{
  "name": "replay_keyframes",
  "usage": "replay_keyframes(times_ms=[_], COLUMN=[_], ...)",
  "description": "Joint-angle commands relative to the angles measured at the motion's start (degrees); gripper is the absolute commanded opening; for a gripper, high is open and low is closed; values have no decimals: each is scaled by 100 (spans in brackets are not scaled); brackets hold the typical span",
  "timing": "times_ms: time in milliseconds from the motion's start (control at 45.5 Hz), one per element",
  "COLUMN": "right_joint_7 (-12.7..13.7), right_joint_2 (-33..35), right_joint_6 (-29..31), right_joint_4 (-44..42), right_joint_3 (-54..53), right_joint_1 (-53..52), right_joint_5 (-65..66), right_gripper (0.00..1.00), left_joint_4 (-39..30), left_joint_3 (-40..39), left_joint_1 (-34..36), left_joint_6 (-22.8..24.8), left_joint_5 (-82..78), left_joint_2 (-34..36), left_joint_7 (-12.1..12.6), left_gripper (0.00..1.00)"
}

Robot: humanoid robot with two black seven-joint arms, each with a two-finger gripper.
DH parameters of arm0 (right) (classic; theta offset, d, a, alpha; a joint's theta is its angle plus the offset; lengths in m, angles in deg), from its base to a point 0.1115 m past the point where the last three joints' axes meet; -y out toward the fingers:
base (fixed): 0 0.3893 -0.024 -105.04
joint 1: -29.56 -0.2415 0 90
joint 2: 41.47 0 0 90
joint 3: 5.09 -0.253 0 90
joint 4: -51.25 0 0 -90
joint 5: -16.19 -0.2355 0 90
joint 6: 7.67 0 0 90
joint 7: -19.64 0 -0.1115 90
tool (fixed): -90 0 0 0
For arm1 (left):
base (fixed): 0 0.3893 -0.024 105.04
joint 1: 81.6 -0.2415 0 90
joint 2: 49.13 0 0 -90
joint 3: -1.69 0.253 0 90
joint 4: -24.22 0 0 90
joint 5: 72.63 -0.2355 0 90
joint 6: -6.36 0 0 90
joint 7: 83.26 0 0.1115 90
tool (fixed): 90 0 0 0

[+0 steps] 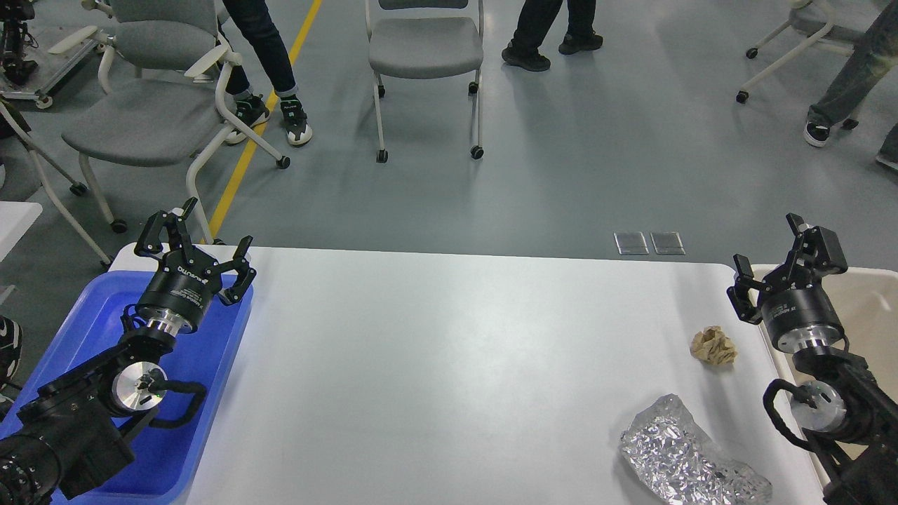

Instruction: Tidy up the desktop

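The white desktop (435,365) fills the middle of the head view. On its right part lie a small crumpled ball of brown paper (713,346) and, nearer the front edge, a crumpled sheet of silver foil (684,456). My left gripper (200,242) hangs open over the far end of a blue tray (210,393) at the desktop's left side, nothing between its fingers. Above the desktop's right edge my right gripper (768,256) stands open and empty, a little behind and to the right of the paper ball.
A beige bin (866,294) sits past the right edge, partly behind my right arm. Beyond the table are grey wheeled chairs (424,49), people's legs and a yellow floor line (256,133). Another white table corner (14,217) shows at far left.
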State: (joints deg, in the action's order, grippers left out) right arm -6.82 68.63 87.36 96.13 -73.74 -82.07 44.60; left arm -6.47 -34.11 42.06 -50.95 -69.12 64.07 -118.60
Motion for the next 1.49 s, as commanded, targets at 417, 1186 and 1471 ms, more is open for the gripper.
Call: replay_keyframes(times_ms=[417,1186,1471], right_joint_7=[45,361,905], right_joint_2=[-59,460,679], right_joint_6=[-46,209,455], right_joint_4=[29,135,240], right_joint_3=[413,413,563], right_joint_1=[-60,-324,-420], right_joint_5=[-19,-90,-90], right_gripper=[100,100,100], left_joint_4=[2,2,-16], left_joint_3=[12,12,4], left_joint_1=[0,0,9], left_joint_6=[0,0,0], left_joint_5=[-9,-9,-9], left_joint_2=[1,1,1], left_joint_7=[-8,-8,-8], left_gripper=[98,98,98])
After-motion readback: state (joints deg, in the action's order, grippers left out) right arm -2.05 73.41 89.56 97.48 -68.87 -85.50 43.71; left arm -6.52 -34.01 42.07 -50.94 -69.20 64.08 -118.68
